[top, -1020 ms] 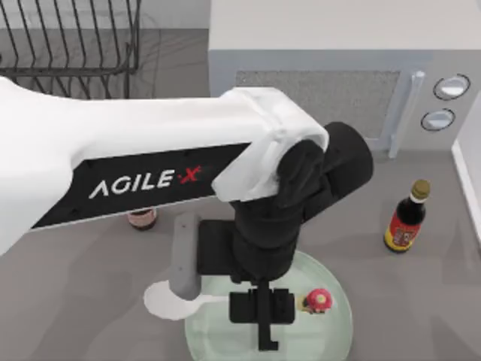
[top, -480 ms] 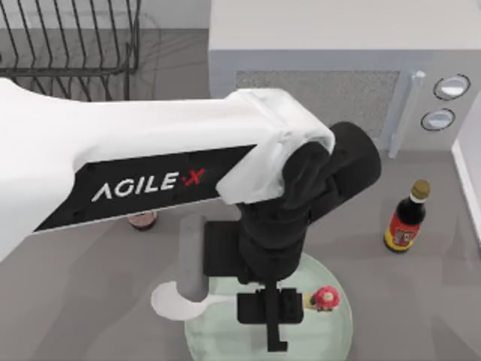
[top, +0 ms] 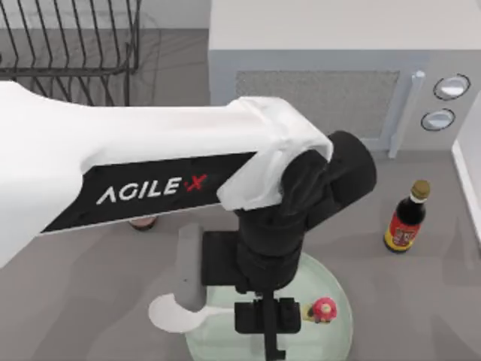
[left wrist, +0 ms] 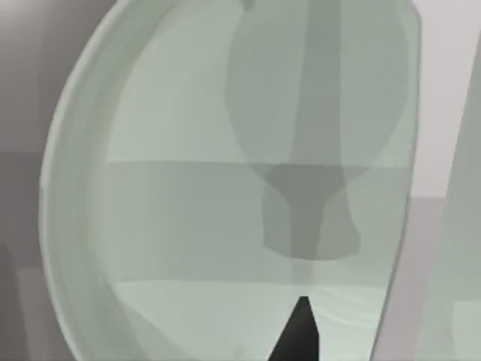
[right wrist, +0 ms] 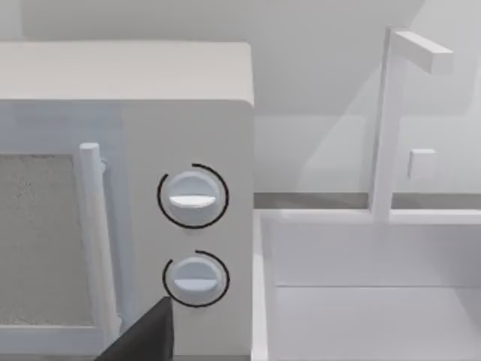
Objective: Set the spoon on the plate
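The pale green glass plate (top: 335,289) lies at the front middle of the table, partly under my left arm. My left gripper (top: 270,347) hangs over the plate's middle, shut on the slim handle of the white spoon (top: 170,313). The spoon's oval bowl sticks out past the plate's left rim, over the grey table. In the left wrist view the plate (left wrist: 188,226) lies close below, with a dark fingertip (left wrist: 299,335) over it. A dark part of my right gripper (right wrist: 143,338) is parked facing the microwave.
The spoon handle's pink and red end is over the plate's right half. A soy sauce bottle (top: 406,219) stands at the right. A red-capped jar (top: 143,222) peeks from under the arm. The microwave (top: 323,68) and a wire rack (top: 68,41) stand behind.
My left gripper has moved toward the table's front edge with the spoon in it. The spoon's bowl shifted the same way. The handle's pink and red end moved with it.
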Robot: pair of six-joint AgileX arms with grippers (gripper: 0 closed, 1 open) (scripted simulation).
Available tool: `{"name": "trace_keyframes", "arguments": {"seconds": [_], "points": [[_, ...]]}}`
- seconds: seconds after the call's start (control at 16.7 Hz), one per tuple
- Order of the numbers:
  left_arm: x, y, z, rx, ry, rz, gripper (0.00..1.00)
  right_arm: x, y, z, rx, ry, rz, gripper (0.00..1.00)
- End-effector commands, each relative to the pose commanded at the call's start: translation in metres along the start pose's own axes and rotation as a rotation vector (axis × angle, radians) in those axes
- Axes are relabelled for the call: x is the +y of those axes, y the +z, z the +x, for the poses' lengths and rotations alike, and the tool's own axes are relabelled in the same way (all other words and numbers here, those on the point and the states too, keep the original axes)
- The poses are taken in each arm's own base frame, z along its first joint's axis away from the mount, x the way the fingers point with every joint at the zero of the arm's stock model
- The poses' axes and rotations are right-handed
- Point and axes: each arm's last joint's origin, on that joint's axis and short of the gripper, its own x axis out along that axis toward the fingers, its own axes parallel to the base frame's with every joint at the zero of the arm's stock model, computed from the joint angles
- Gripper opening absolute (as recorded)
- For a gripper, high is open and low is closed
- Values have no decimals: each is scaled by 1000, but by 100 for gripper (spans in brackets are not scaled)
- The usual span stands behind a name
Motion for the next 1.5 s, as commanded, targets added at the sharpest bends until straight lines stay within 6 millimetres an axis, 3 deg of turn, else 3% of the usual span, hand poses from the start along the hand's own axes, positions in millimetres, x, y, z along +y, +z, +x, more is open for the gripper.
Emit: {"name": "trace_keyframes", "arguments": {"seconds": [0.48, 0.96, 1.2, 1.5], "points": [[5, 2, 20, -18, 76, 6, 0, 0, 0, 0, 0, 0, 0, 100], [-3, -4, 19, 33, -37, 5, 0, 0, 0, 0, 0, 0, 0, 100], [-5, -5, 34, 10, -55, 3, 0, 0, 0, 0, 0, 0, 0, 100], [-5, -5, 35, 9, -54, 3, 0, 0, 0, 0, 0, 0, 0, 100]]}}
